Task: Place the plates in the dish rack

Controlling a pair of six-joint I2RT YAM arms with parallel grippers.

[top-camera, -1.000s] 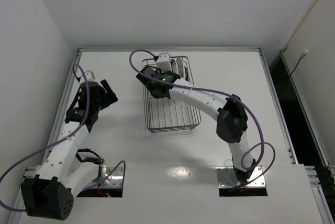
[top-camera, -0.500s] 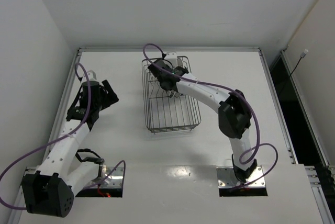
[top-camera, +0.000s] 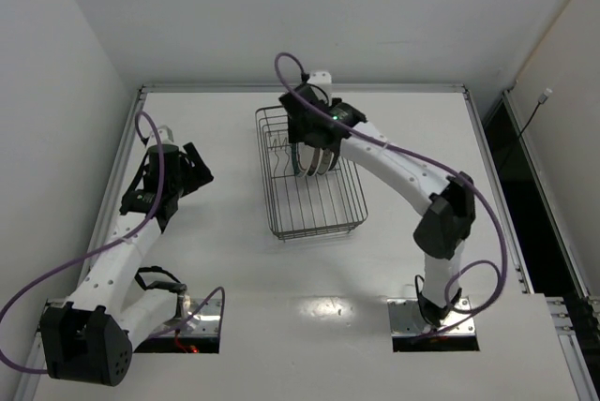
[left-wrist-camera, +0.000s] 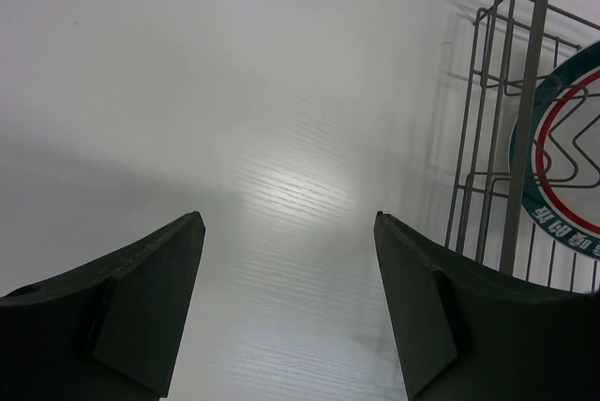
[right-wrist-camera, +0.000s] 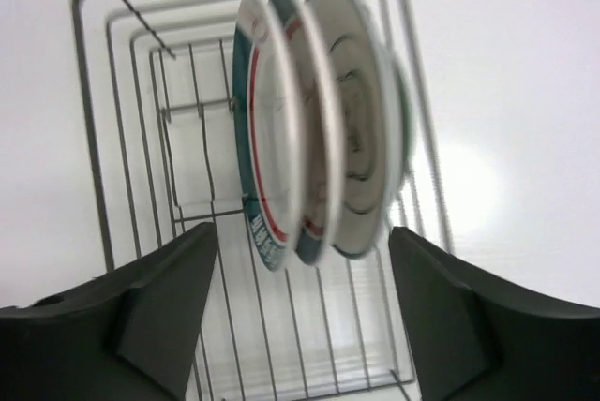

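Now plates [right-wrist-camera: 319, 120] stand upright in the dish rack [top-camera: 316, 204]; right hand [right-wrist-camera: 302, 230] and left hand [left-wrist-camera: 288, 218] both gape, empty.

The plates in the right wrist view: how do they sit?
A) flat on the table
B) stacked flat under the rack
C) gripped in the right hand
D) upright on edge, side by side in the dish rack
D: the plates stand on edge, close together, inside the wires of the dish rack.

Illegible lettering on plate [left-wrist-camera: 560, 225] rim
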